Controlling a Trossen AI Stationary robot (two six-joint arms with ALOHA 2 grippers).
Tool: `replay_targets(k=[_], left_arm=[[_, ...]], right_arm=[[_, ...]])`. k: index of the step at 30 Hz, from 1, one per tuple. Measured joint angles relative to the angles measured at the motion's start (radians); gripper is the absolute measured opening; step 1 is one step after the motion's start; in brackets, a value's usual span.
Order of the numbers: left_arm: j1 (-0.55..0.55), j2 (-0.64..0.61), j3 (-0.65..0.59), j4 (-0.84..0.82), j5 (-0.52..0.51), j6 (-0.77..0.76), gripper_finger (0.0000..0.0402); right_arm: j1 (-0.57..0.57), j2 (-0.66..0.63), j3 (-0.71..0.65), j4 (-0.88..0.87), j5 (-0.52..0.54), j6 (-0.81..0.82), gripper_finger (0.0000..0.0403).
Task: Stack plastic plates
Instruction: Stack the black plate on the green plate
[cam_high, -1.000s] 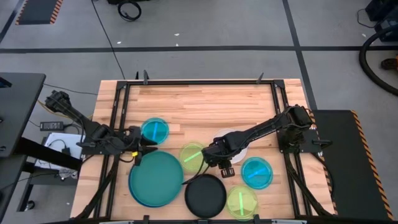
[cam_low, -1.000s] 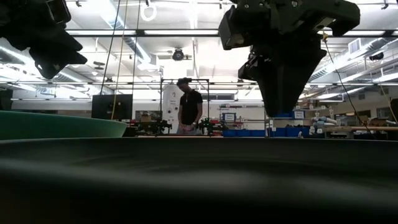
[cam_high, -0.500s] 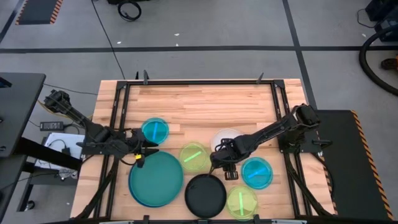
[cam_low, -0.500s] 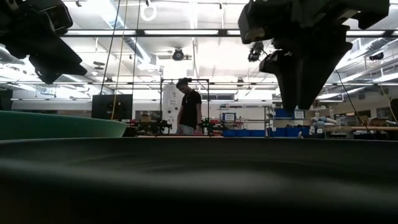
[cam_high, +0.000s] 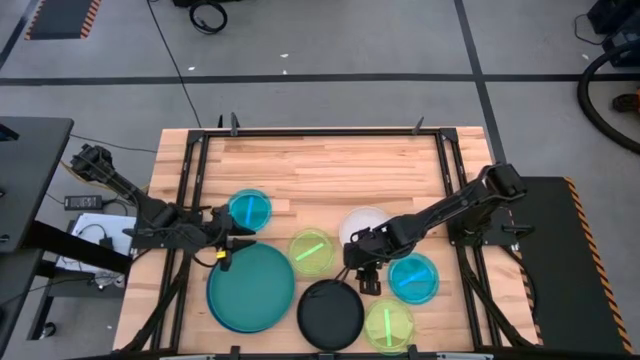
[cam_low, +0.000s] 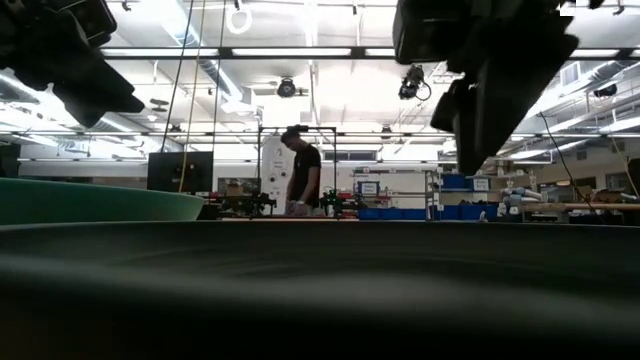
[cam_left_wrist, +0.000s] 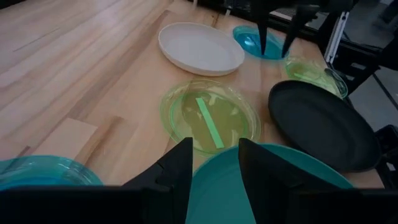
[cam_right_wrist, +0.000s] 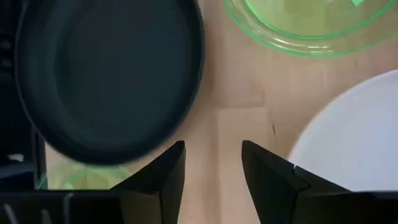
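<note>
Right wrist view: my right gripper (cam_right_wrist: 213, 180) is hovering unclenched, empty, black plate (cam_right_wrist: 106, 74) ahead and white plate (cam_right_wrist: 354, 155) beside its fingers. Judging both light, stiff, slippery; I am favouring a rim pinch.
</note>
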Motion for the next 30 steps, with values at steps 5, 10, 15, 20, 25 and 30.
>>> replay_targets(k=[5,10,15,20,25,30], left_arm=[[0.018,0.0,0.0,0.001,0.008,0.0,0.0137],[0.028,0.0,0.0,0.005,0.039,0.0,0.0137],[0.028,0.0,0.0,0.005,0.041,0.0,0.0137],[0.028,0.0,0.0,0.006,0.041,0.0,0.0137],[0.028,0.0,0.0,0.005,0.041,0.0,0.0137],[0.028,0.0,0.0,0.005,0.041,0.0,0.0137]], right_arm=[[-0.001,0.01,-0.001,0.039,0.027,0.064,0.0168],[0.001,0.071,0.0,0.087,0.023,0.113,0.0169],[0.005,0.141,0.002,0.142,-0.028,0.148,0.0169],[0.017,0.166,0.032,0.143,-0.023,0.152,0.0169],[0.019,0.166,0.047,0.15,-0.016,0.184,0.0169],[0.023,0.166,0.047,0.14,0.01,0.205,0.0164]])
